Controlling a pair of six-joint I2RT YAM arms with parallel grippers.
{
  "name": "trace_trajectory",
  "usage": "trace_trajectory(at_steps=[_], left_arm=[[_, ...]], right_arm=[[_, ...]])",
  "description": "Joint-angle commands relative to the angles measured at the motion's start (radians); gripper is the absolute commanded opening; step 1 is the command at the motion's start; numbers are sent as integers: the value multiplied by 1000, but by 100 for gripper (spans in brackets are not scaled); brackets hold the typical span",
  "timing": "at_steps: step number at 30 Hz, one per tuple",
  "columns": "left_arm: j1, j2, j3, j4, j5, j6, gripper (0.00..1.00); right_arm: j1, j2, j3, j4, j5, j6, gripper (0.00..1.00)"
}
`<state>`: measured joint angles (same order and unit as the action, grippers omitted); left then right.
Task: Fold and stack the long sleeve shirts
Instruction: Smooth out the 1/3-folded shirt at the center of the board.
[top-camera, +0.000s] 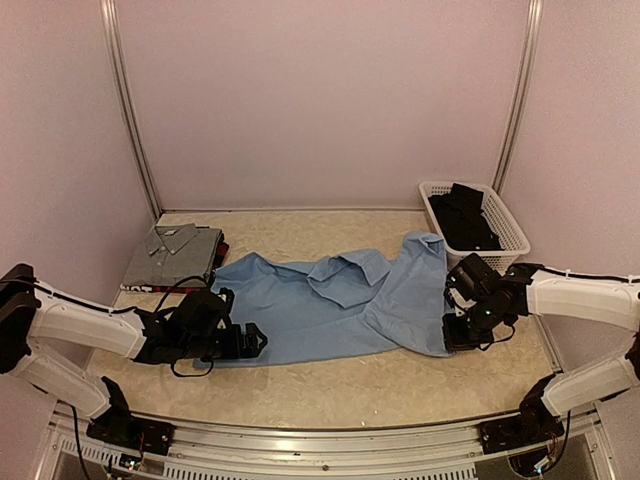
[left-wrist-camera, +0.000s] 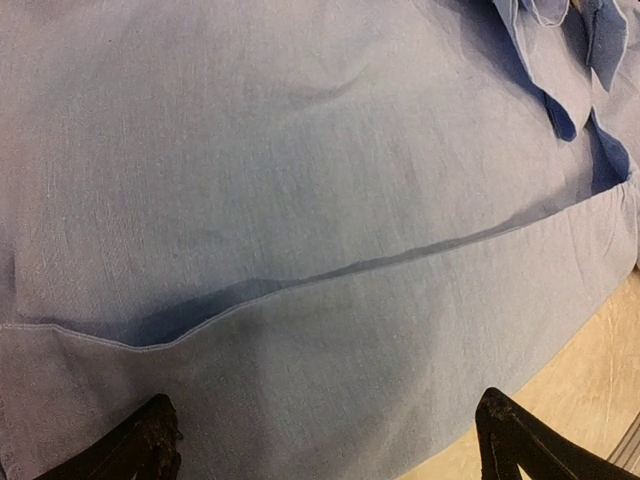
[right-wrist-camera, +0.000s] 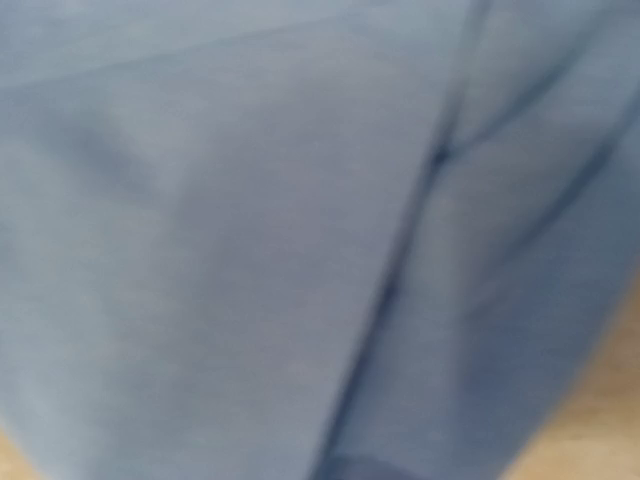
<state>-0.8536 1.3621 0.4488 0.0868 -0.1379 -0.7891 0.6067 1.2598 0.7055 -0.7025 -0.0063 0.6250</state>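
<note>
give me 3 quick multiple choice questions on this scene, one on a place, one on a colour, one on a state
1. Where on the table does the grey shirt lie?
A far left; B far right; C near middle.
2. What colour is the spread-out shirt?
A red; B light blue; C white.
3. How do the left jaws stand?
A open; B shut on a sleeve; C shut on nothing.

Key:
1 A, it lies folded at the far left corner.
2 B, light blue cloth covers the middle of the table.
3 A, the wrist view shows the fingertips wide apart over the cloth.
</note>
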Motion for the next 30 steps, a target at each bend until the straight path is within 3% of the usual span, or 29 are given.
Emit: trace_trajectory(at_steps=[1, 5, 9, 15, 24, 30], left_arm=[[23, -8, -61, -84, -25, -37, 99], [31, -40, -97, -84, -30, -44, 99], [33, -59, -87, -111, -31, -32, 99], [27, -38, -61, -113, -29, -15, 99], [22, -7, -47, -99, -24, 2, 99], [19, -5, -45, -96, -26, 9, 99]], right_arm=[[11, -27, 19, -78, 76, 32, 0], [11, -48, 43, -105, 87, 35, 0], [22, -119, 33, -58, 12, 48, 28], [64, -223, -24, -6, -42, 137, 52], [198, -155, -85, 42, -9, 255, 55], [220, -153, -132, 110, -1, 305, 53]])
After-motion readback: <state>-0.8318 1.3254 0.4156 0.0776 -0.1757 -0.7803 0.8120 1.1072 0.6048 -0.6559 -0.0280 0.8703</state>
